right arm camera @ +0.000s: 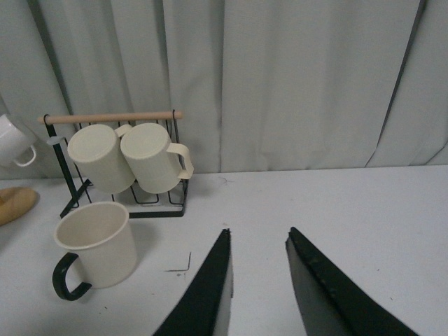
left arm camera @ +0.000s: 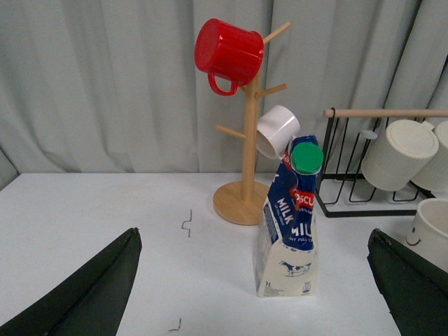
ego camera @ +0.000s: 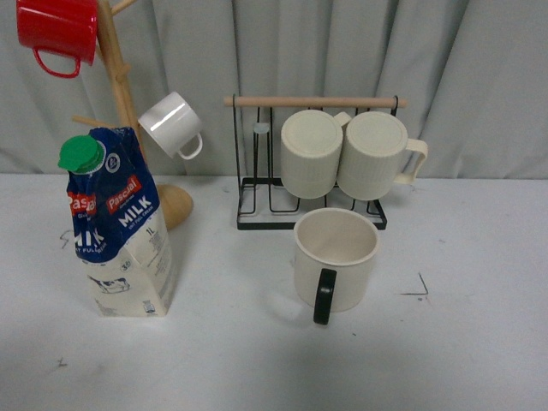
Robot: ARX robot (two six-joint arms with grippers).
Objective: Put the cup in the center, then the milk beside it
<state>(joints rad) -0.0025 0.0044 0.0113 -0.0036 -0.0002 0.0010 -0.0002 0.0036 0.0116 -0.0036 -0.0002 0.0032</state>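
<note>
Cup (ego camera: 336,259) upright on white table (ego camera: 257,368), just before the wire rack (ego camera: 257,101), black handle facing the camera, milk (ego camera: 120,227) standing well left of it by the mug tree (ego camera: 122,94), left gripper (left arm camera: 253,238) spread wide, right gripper (right arm camera: 259,234) narrowly parted, both seemingly empty

You see a milk carton (ego camera: 124,248) of creased printed paper with a smooth green plastic cap (ego camera: 81,155). The cup (ego camera: 336,261) looks matt cream, its handle (ego camera: 324,296) glossy black. At 10 o'clock from it, the red mug (ego camera: 58,26) shines on a smooth wooden mug tree (ego camera: 120,86).
</note>
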